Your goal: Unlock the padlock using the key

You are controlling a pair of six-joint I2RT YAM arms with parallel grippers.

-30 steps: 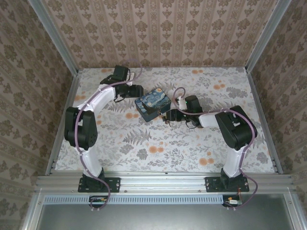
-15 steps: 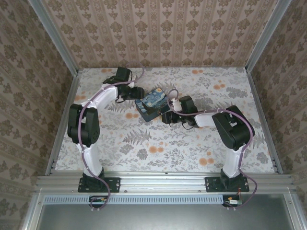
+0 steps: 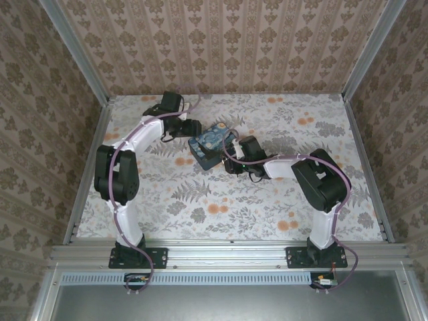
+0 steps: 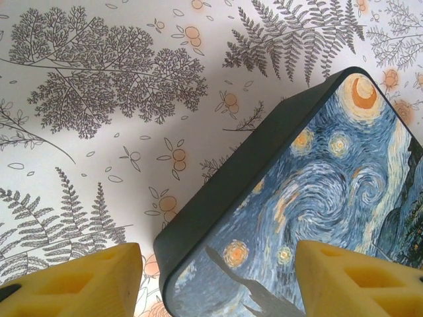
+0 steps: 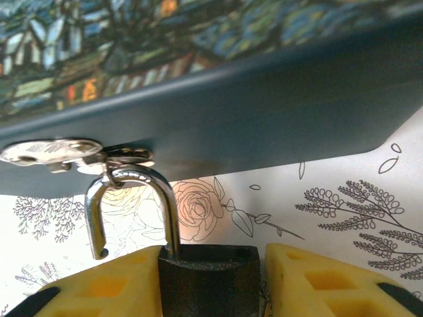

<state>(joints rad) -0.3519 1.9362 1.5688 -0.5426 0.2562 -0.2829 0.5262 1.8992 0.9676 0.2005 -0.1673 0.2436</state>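
Right hand [image 5: 211, 265] clenched on the padlock [image 5: 208, 285] body, which hung by its shackle [image 5: 169, 198] from the box [image 5: 264, 112] front | left hand [image 4: 218, 264] released, astride the box corner | no key seen beside the shackle | we judged the padlock stiff, slick, light; grip its flat sides

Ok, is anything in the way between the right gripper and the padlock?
Nothing visible. The padlock body sits right between the right gripper's yellow fingers, with its shackle hooked at the edge of the swirl-painted box. I cannot tell whether the fingers are pressing it.
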